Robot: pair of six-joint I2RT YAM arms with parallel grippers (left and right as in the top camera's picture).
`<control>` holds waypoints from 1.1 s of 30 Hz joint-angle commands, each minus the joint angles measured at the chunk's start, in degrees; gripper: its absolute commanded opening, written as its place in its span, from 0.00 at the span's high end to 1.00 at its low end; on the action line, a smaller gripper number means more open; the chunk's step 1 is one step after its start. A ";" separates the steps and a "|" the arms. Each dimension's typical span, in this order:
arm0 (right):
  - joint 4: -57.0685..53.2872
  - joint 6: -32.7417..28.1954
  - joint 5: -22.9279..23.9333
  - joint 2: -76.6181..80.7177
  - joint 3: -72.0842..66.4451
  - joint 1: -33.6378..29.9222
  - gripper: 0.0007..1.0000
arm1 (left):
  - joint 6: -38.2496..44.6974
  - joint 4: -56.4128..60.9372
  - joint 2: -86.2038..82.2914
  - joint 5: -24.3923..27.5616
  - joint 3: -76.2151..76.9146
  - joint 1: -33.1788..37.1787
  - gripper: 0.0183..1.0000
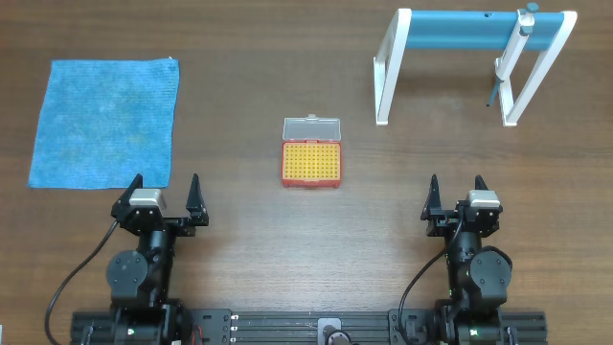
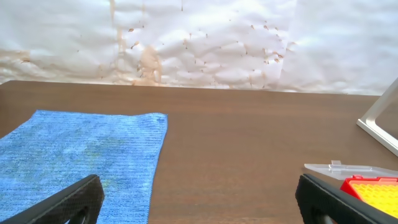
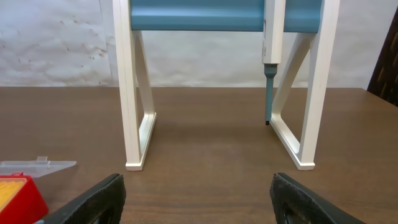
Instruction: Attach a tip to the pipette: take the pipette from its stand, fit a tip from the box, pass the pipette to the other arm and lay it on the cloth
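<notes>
A white pipette (image 1: 512, 53) with a teal shaft hangs on the white-and-blue stand (image 1: 450, 31) at the table's far right; it hangs from the blue bar as pipette (image 3: 270, 62) in the right wrist view. The red tip box (image 1: 311, 161) with yellow tips sits mid-table, its clear lid open; tip box (image 2: 372, 190) and tip box (image 3: 18, 194) show at the wrist views' edges. The blue cloth (image 1: 105, 123) lies flat at the far left. My left gripper (image 1: 163, 196) and right gripper (image 1: 457, 196) rest open and empty near the arm bases.
Bare wooden table (image 1: 306, 240) stretches between the arms, the box and the stand. A white wall backs the table's far edge in both wrist views.
</notes>
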 commanded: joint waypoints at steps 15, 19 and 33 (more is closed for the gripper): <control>-15.41 -6.97 3.85 45.22 47.01 -13.79 0.24 | -0.48 -0.46 -0.50 0.39 -0.04 -0.17 0.00; -16.85 -9.29 -17.90 53.77 53.05 -23.98 0.23 | -0.48 -0.46 -0.50 0.39 -0.04 -0.17 0.00; -12.24 -18.03 -43.54 79.43 59.23 -32.61 0.23 | -0.48 -0.46 -0.50 0.39 -0.04 -0.17 0.00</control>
